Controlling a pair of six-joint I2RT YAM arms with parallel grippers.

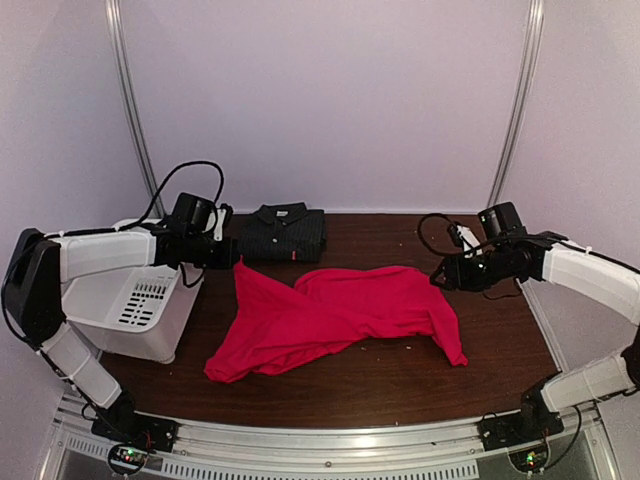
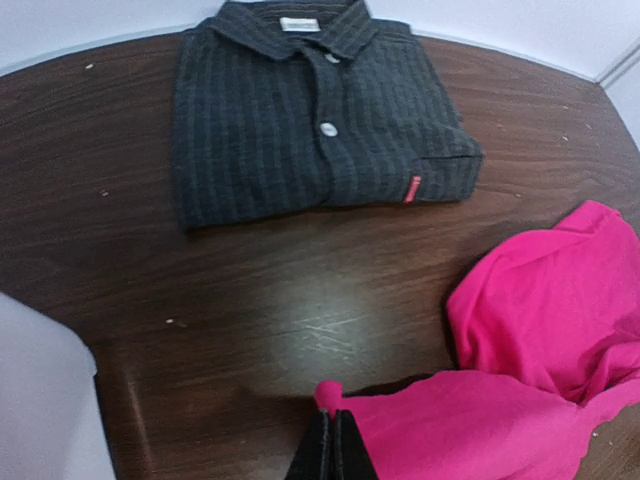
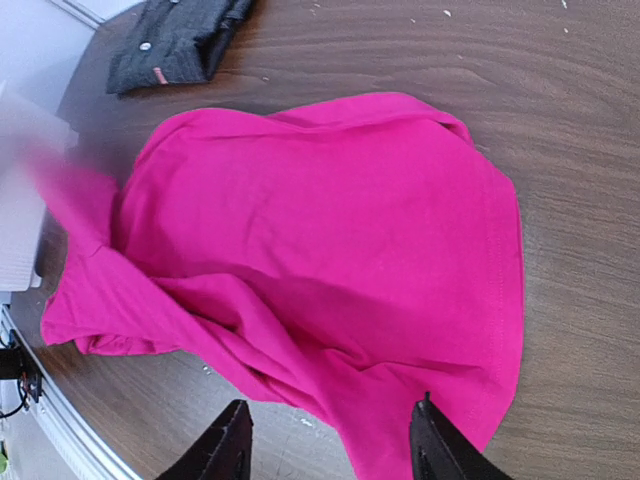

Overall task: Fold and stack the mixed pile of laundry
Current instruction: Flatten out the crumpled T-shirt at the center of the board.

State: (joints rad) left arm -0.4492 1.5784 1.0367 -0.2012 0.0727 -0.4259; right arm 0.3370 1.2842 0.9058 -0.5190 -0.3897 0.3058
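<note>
A bright red T-shirt (image 1: 335, 315) lies rumpled across the middle of the brown table (image 1: 400, 380). My left gripper (image 1: 232, 258) is shut on the shirt's upper left corner; its black fingertips (image 2: 333, 452) pinch a nub of the red T-shirt (image 2: 500, 400), held well above the wood. My right gripper (image 1: 440, 275) hovers open above the shirt's right edge, and the red T-shirt (image 3: 320, 250) spreads below its two fingers (image 3: 232, 435) with nothing between them. The dark pinstriped shirt (image 1: 287, 231) lies folded at the back, collar away from me, and the dark pinstriped shirt (image 2: 315, 110) fills the top of the left wrist view.
A white slotted bin (image 1: 135, 300) stands at the table's left edge, under my left arm. Pale walls close the back and sides. Bare wood (image 2: 250, 320) shows between the folded shirt and the red one.
</note>
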